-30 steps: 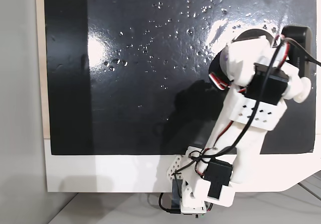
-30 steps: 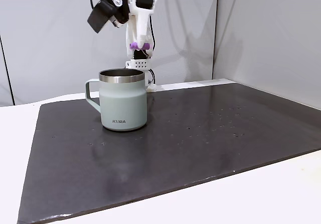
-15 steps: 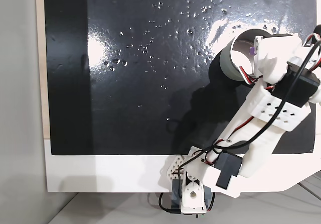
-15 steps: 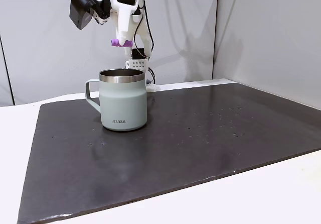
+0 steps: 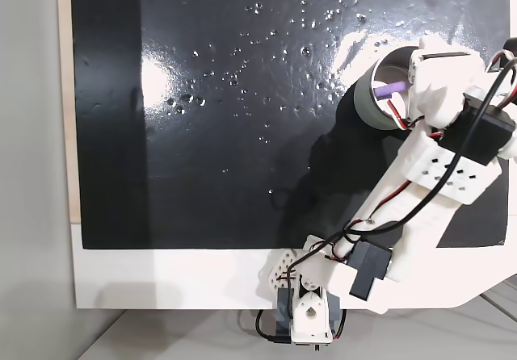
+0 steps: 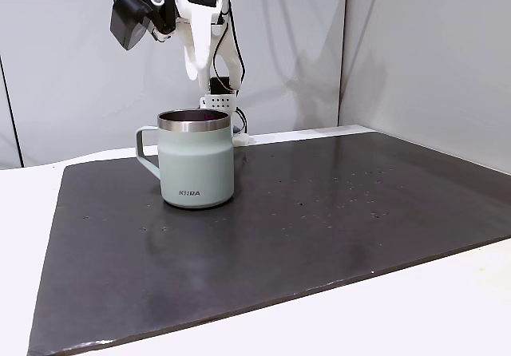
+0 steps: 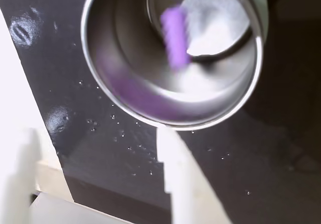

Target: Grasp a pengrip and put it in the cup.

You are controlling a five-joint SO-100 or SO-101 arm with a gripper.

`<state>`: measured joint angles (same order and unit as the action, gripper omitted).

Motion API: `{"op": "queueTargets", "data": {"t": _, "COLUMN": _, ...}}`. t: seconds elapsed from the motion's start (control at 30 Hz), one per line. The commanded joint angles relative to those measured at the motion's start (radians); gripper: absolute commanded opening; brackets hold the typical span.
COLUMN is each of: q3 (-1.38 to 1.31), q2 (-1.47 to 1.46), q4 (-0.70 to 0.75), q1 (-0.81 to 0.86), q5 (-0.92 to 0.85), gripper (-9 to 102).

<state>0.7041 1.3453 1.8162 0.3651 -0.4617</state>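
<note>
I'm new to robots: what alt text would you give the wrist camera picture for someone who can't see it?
A small purple pengrip, blurred, lies inside the shiny steel cup, seen from above. The cup stands on a dark mat speckled with droplets, and the white fingers of the open pincer frame the bottom of the picture.

Pengrip (image 7: 175, 37): motion-blurred in the wrist view, ribbing not legible; in a fixed view (image 5: 391, 89) partly covered by the arm. Cup (image 7: 100, 83): top of rim cut off by the wrist view's upper edge; in a fixed view (image 5: 365, 102) right half hidden under the white arm, handle concealed. Hand (image 7: 95, 179): fingers out of focus, cut by the lower edge. Tabletop (image 6: 447, 308): cropped in all views.
</note>
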Motion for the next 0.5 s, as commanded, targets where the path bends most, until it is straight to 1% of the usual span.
{"op": "queueTargets", "data": {"t": 0.0, "q3": -0.052, "q2": 0.037, "q4": 0.006, "q1": 0.011, "q5": -0.009, "gripper": 26}}
{"op": "queueTargets", "data": {"t": 0.47, "q3": -0.028, "q2": 0.049, "q4": 0.006, "q1": 0.008, "q5": -0.015, "gripper": 27}}
